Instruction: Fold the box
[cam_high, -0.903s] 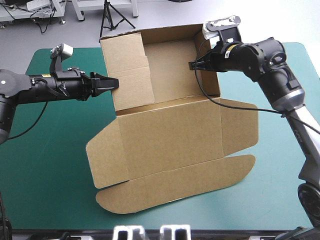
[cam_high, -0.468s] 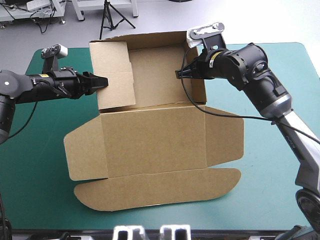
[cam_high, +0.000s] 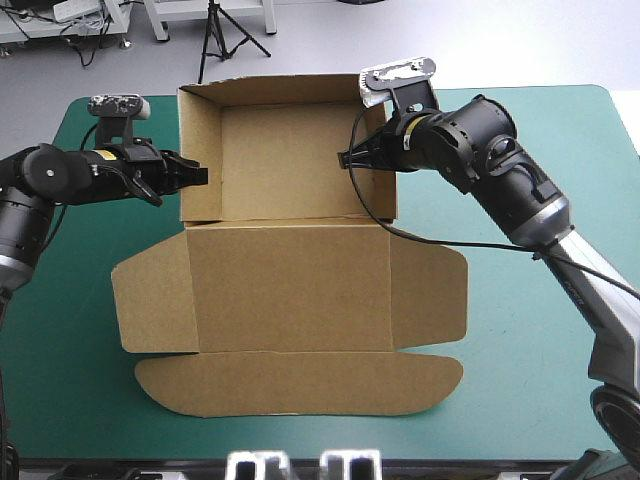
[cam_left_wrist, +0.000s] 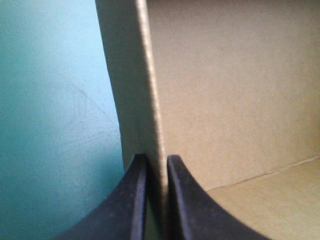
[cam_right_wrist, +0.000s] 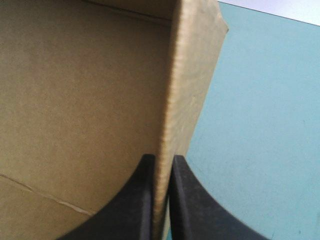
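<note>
Left gripper (cam_left_wrist: 156, 157) first: we see its two black fingers nearly closed, pinching a sheet of brown board between them, one finger on each face. That sheet is the left wall (cam_high: 198, 130) of the box (cam_high: 290, 290), standing upright. The teal-green cover shows on the outer side of it, and the brown inside of the box on the other.

Over to the right gripper (cam_right_wrist: 161, 157), and it is the mirror picture. Its fingers are clamped on the right wall (cam_high: 376, 190), one inside and one outside, with bare cover beyond the outer face.

From above, we have the two arms reaching in from opposite sides, each gripping its wall partway up.

Moving outward, the box is held up above mid-table. Its far part has walls raised at the left, the right and along the far side, and that far side lies close to the table's (cam_high: 80, 380) far edge. A crease runs across the box from the near end of one gripped wall to the other.

Nearer than that crease, everything is held up above the cover. There is a wide panel (cam_high: 288, 285) with a side flap (cam_high: 152, 300) at its left and another (cam_high: 428, 295) at its right. A long flap (cam_high: 300, 383) with rounded ends reaches toward the near edge, stopping short of it.
</note>
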